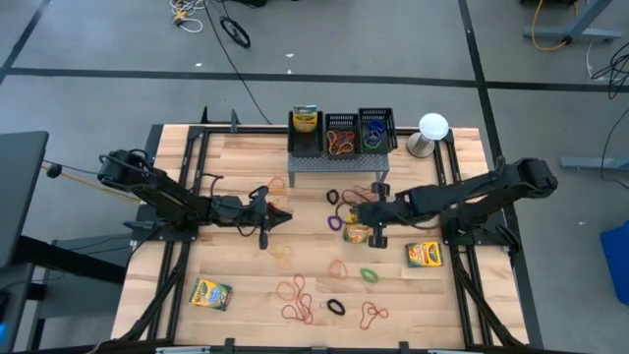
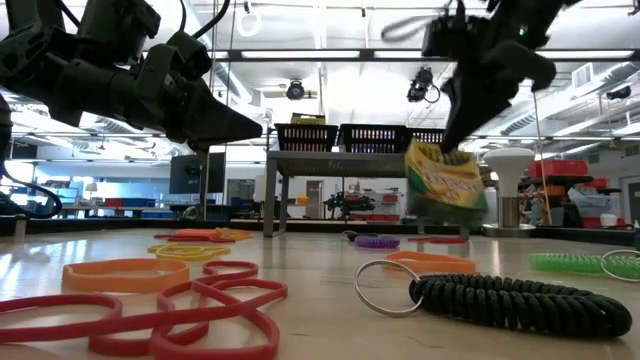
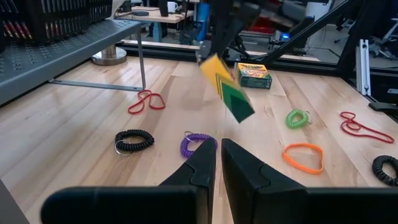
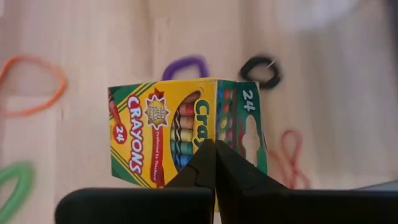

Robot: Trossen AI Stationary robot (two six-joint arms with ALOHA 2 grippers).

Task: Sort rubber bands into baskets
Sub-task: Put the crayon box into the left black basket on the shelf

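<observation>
My right gripper (image 4: 214, 155) pinching a crayon box (image 4: 186, 127) above the wooden table (image 4: 93, 37).

My two dark fingers are closed together on the lower edge of the yellow and green box, whose front reads "CRAYONS" and "24". On the boards beyond it I see a purple band (image 4: 185, 65) and a black coiled band (image 4: 260, 70) near each other, an orange band (image 4: 31, 84) off to one side, a green one (image 4: 13, 183) at the frame's edge, and a red one (image 4: 287, 158) partly hidden behind the box.
</observation>
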